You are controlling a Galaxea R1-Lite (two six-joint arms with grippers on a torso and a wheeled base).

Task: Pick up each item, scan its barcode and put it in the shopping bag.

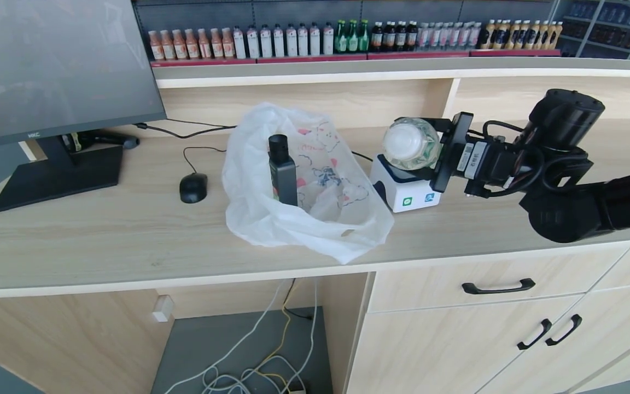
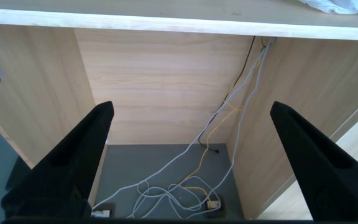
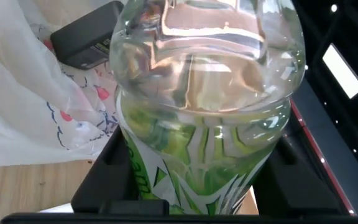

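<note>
Left wrist view: left gripper [image 2: 191, 109] spread wide and empty, hanging below the front edge of the worktop [image 2: 135, 23], facing a tangle of cables [image 2: 166, 194] in the recess underneath. Up on top, toward the left edge, a monitor [image 1: 47, 65] and a mouse [image 1: 193, 187]; no part in the job.

Risks, judged from here:
- **Mid-worktop:** shopping bag [image 1: 315, 219] limp, mouth sagging open toward the front edge. Likely to fold shut or get dragged along on a low drop.
- **Inside the bag:** dark bottle [image 1: 284, 175] standing upright. Easily knocked over by the next item landing beside it.
- **Just beside the bag, to the right:** white scanner [image 1: 405, 191]. Missed read likely with the barcode turned away from its window; cannot tell the code's facing from here.
- **Over the scanner:** right gripper [image 1: 430, 148] clenched on a clear bottle [image 1: 407, 143] with a green label, held on its side just above the scanner. Smooth rounded wall, so liable to twist or slide out during the swing across to the bag.

Containers: bag holding the dark bottle and nothing else, so far as can be seen. Clear bottle apparently full of colourless liquid; cap white.
</note>
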